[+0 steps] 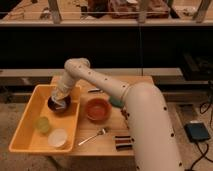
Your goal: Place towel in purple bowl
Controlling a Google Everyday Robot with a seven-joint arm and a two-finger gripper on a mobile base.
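Wooden table (107, 145), yellow tray (22, 127); gripper (59, 96) over purple bowl (58, 105), towel (61, 101) apparently beneath; finger state unclear.

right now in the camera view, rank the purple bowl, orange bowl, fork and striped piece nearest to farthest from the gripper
Gripper is over the yellow tray.
1. purple bowl, directly beneath, in tray
2. orange bowl, beside tray
3. fork, table front
4. striped piece, front right

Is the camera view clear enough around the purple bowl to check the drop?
Camera view: warm dim light, soft blur throughout. The gripper sits low over the purple bowl in the yellow tray, merging with it; the towel cannot be made out. The background is dark.
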